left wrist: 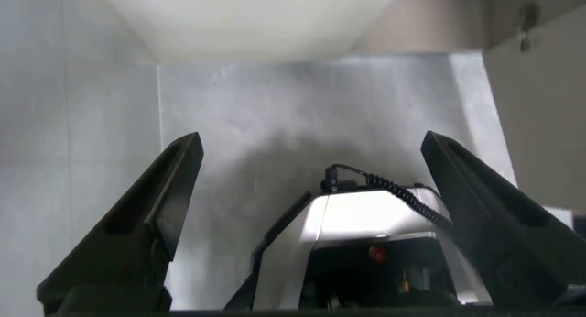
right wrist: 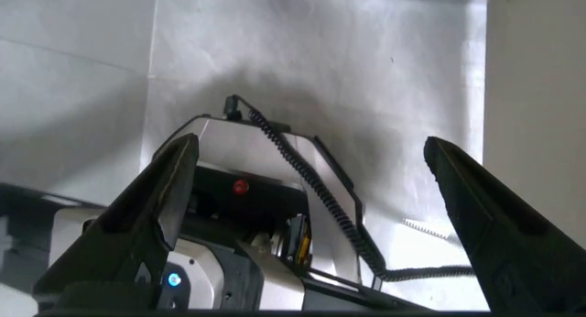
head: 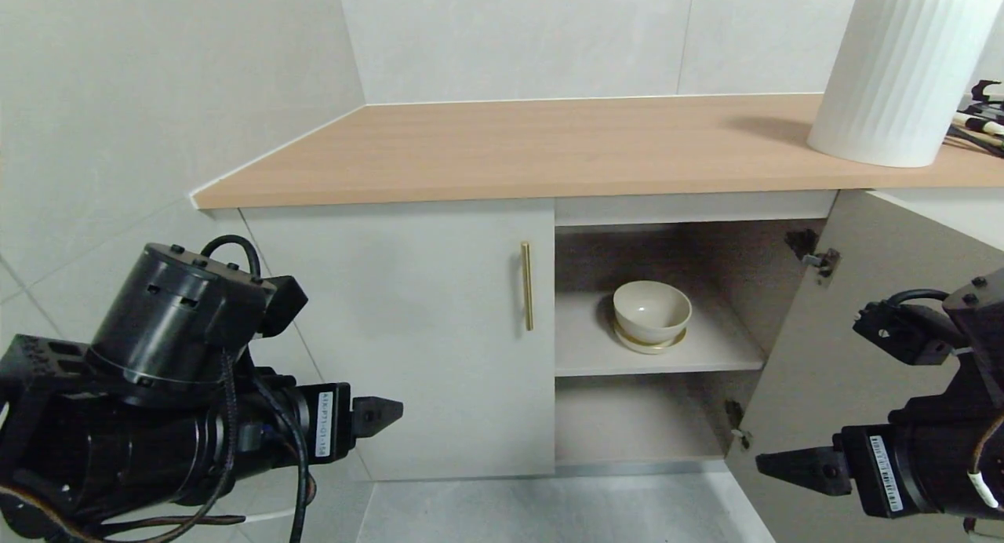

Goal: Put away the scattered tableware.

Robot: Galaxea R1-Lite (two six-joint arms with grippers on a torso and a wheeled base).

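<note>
Black left gripper [left wrist: 311, 147] hangs low, fingers spread wide, holding nothing. Cream ceramic bowl [head: 651, 311] sits on its gold-rimmed saucer [head: 648, 345] on the cupboard's middle shelf [head: 706, 348]. I'd reckon closing comes next: the equally wide, empty right gripper [right wrist: 311, 147] should push steadily on the open grey door [head: 823, 355]. Wrist stickers [head: 324, 424] carry unreadable print.

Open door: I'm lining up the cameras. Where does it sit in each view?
Head view: door swung open, right of the bowl shelf.
Left wrist view: door, the beige surface bordering the floor, probably.
Right wrist view: door, again beige beside the floor.
Shared landmark: grey floor.
</note>
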